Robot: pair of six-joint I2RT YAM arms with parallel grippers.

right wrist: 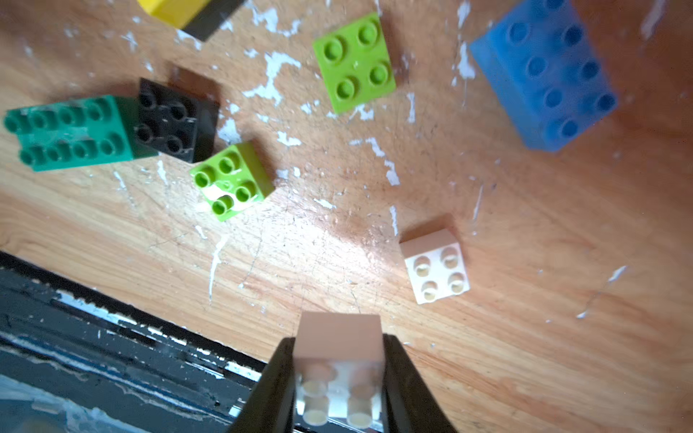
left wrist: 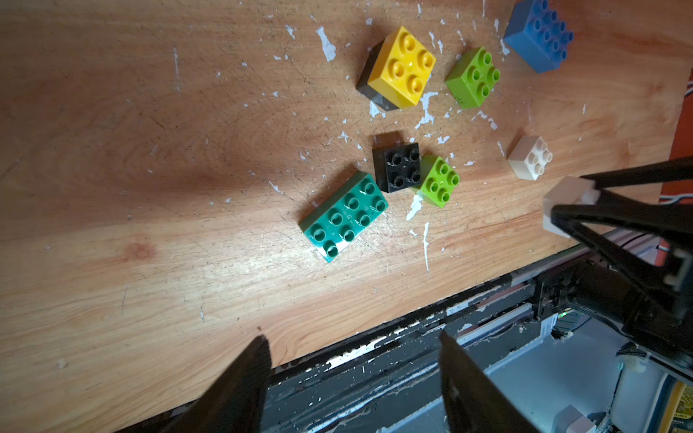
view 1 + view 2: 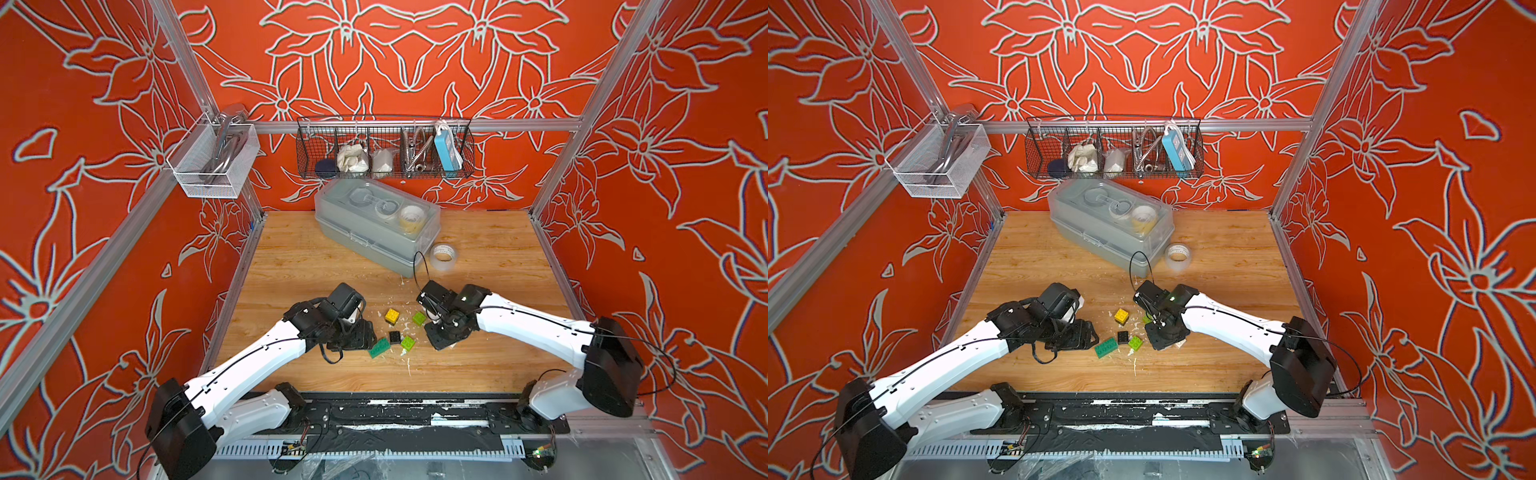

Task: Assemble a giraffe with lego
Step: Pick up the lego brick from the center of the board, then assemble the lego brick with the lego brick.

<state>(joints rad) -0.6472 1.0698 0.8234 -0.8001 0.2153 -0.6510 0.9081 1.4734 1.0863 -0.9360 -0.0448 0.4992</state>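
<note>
My right pincer point(image 1: 339, 341) is pressed onto a white four-stud plastic cube point(image 1: 339, 371) above the near part of the scratched wooden table point(image 2: 150, 150). My left pincer point(image 2: 354, 339) is spread and empty. Between the arms lies the loose glossy lego, studs up. The dark green eight-stud brick point(image 2: 345, 215) has its long axis running near-left to far-right, just beside a black cube point(image 2: 397, 167). Print on the clear tape roll point(image 3: 443, 257) is possibly text, but it is unreadable.
</note>
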